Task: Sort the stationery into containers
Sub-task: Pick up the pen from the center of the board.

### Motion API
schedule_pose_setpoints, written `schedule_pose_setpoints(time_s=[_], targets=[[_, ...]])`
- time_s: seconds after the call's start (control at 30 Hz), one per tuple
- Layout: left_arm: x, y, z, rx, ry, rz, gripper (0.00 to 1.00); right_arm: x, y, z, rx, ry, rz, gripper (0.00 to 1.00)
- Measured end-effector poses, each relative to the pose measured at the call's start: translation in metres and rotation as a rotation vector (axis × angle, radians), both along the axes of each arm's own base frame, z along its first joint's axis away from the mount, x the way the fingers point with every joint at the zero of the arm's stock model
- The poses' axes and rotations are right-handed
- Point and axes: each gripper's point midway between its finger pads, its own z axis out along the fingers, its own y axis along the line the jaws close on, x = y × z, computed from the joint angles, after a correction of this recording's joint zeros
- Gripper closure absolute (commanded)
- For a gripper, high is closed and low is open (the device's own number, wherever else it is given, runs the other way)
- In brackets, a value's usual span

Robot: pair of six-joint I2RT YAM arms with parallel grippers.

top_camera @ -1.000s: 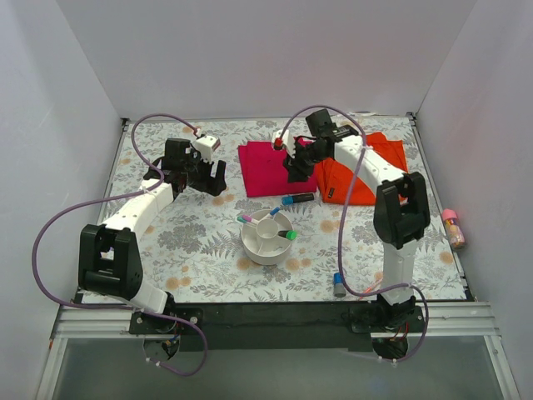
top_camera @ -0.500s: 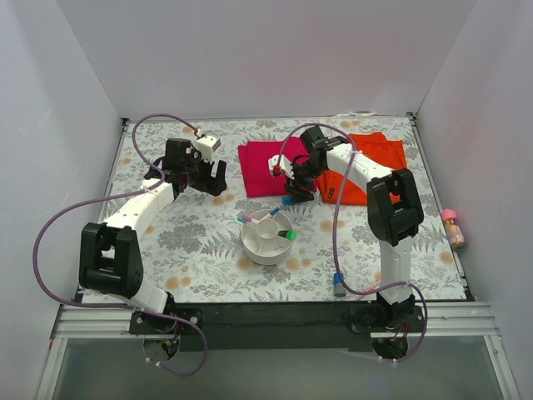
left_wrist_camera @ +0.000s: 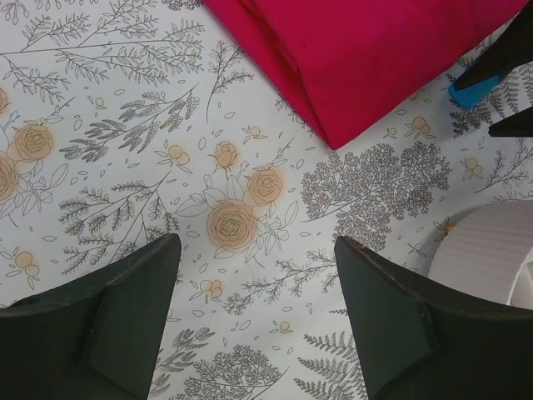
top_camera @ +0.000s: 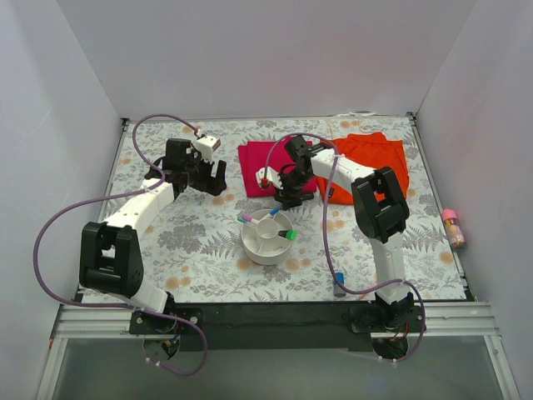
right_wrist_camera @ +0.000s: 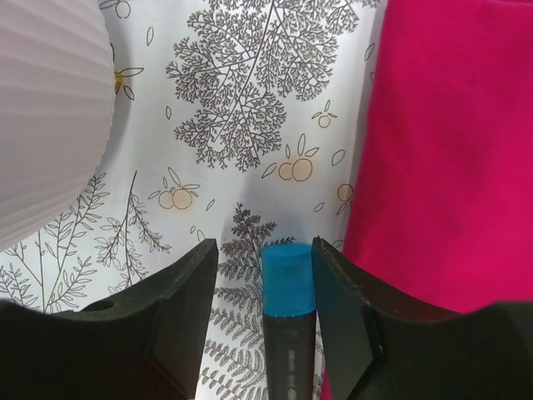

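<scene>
The round white organizer (top_camera: pixel 260 244) stands mid-table with a pink-capped marker (top_camera: pixel 244 219), a blue-capped one (top_camera: pixel 274 212) and a green-capped one (top_camera: pixel 290 235) in it. My right gripper (top_camera: pixel 287 198) is low on the table just behind it. In the right wrist view my right gripper (right_wrist_camera: pixel 264 247) is open and straddles a dark marker with a blue cap (right_wrist_camera: pixel 288 281), which lies close to the right finger. My left gripper (top_camera: pixel 215 179) is open and empty above the floral table; the left wrist view (left_wrist_camera: pixel 256 246) shows only table between its fingers.
A magenta cloth (top_camera: pixel 258 167) and an orange cloth (top_camera: pixel 379 158) lie at the back. A grey-blue cylinder (top_camera: pixel 339 285) lies near the right arm's base. A pink tube (top_camera: pixel 452 225) lies off the mat at the right wall. The organizer's wall (right_wrist_camera: pixel 46 108) is close in front of the right fingers.
My right gripper has moved left and down from the cloths to the blue-capped marker and now straddles it. The left arm has not moved.
</scene>
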Motion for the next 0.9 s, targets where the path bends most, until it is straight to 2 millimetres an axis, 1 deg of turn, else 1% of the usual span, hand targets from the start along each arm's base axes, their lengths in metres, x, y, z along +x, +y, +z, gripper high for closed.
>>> schedule_pose_setpoints(time_s=[0.17, 0.43, 0.57, 0.67, 0.7, 0.77, 0.8, 0.9], targets=[[0.000, 0.000, 0.000, 0.000, 0.002, 0.004, 0.25, 0.000, -0.002, -0.009, -0.030, 0.002, 0.000, 0.44], [0.000, 0.000, -0.004, 0.000, 0.013, 0.007, 0.25, 0.004, -0.007, -0.013, -0.063, -0.018, -0.008, 0.44], [0.000, 0.000, -0.006, 0.001, 0.018, 0.007, 0.25, 0.006, -0.009, -0.014, -0.077, -0.026, -0.012, 0.47], [0.000, 0.000, -0.006, 0.001, 0.018, 0.007, 0.25, 0.008, -0.012, -0.016, -0.091, -0.036, -0.017, 0.54], [0.000, 0.000, -0.006, 0.001, 0.018, 0.007, 0.25, 0.007, -0.012, -0.017, -0.092, -0.034, -0.017, 0.62], [0.000, 0.000, -0.006, 0.001, 0.018, 0.007, 0.25, 0.007, -0.013, -0.017, -0.096, -0.034, -0.020, 0.71], [0.000, 0.000, -0.006, 0.001, 0.018, 0.007, 0.25, 0.007, -0.013, -0.017, -0.099, -0.034, -0.021, 0.79], [0.000, 0.000, -0.006, 0.001, 0.018, 0.007, 0.25, 0.009, -0.013, -0.017, -0.103, -0.038, -0.033, 0.86]])
